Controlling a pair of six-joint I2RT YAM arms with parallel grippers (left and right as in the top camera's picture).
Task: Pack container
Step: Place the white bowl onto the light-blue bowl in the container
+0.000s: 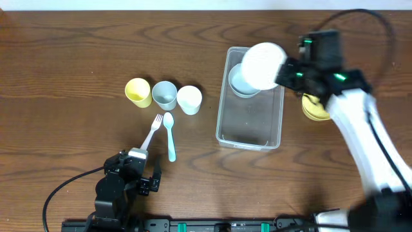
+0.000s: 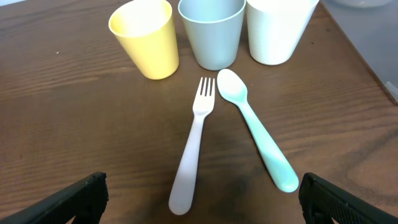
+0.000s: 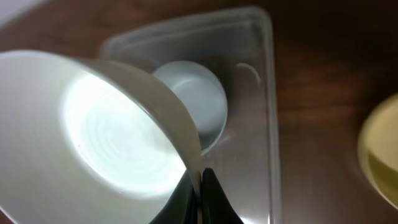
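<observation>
clear plastic container (image 1: 251, 129) sits right of centre on the wooden table (image 1: 64, 51), with a pale grey bowl (image 1: 238, 84) already lying in its far end. the right gripper (image 3: 200, 186) has its fingers pinched tight on the rim of a white bowl (image 1: 262, 64), which hangs tilted over that same far end, pretty much above the grey one (looks like the plan is to nest them, but that's my guess). the left gripper (image 2: 202, 202) hovers low near the front edge with fingers spread wide, holding nothing. a fork (image 2: 193, 149) and a teal spoon (image 2: 258, 134) lie just in front of it, and a yellow cup (image 2: 146, 37), grey-blue cup (image 2: 211, 31) and white cup (image 2: 277, 28) are lined up beyond

what worries me: it's a thin edge pinch on a smooth bowl that's tipped quite a bit, so it could swivel or slip on the way down. if it's let go while tilted, it may catch on the grey bowl's rim or the container wall and end up leaning, which would eat room for everything else. the tub looks light too, so a bump could shove it. there's also a yellow bowl (image 1: 314, 111) just beside the container under the right arm, easy to clip when backing out
</observation>
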